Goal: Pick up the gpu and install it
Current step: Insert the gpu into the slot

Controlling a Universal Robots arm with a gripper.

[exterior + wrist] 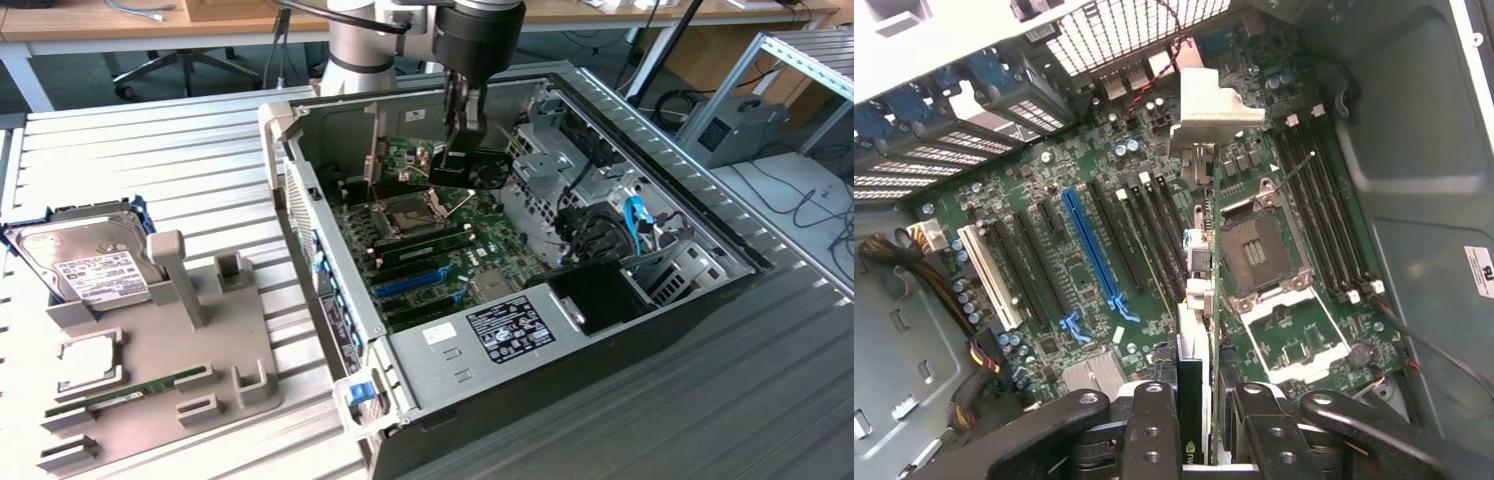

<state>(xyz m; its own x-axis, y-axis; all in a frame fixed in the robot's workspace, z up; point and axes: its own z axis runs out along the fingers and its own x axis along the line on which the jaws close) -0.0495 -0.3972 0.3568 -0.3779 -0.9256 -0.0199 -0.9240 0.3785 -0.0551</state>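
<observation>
One open computer case (400, 400), lying on its side, holds one green motherboard (1054, 170). One gpu (1197, 300) hangs edge-on above that motherboard, over the empty CPU socket (1254, 250) and well apart from the long blue slot (1094, 250); its silver end bracket (1209, 110) points away from the claw. One gripper (461, 150) reaches down into the case from above, its two black fingers (1154, 430) clamped on either face of the card's near end, so the claw grips the gpu. Inside the case, beside the motherboard: four black memory slots (1324, 210) next to the socket, one white slot (989, 275) beyond the blue one, one labelled power supply (514, 325) and metal drive bays (587, 190) with a blue cable (638, 215). Outside the case, towards the exterior view's left: one grey holder tray (147, 400) carrying one narrow green memory stick (134, 392) and one square silver chip (87, 360), and one silver hard drive (87, 265) with a white label standing in the tray's back holders. Case and tray rest on a ribbed grey metal table (160, 160). Behind the case, wooden desks (134, 25) and one office chair base (180, 65) stand on a blue-grey floor.
</observation>
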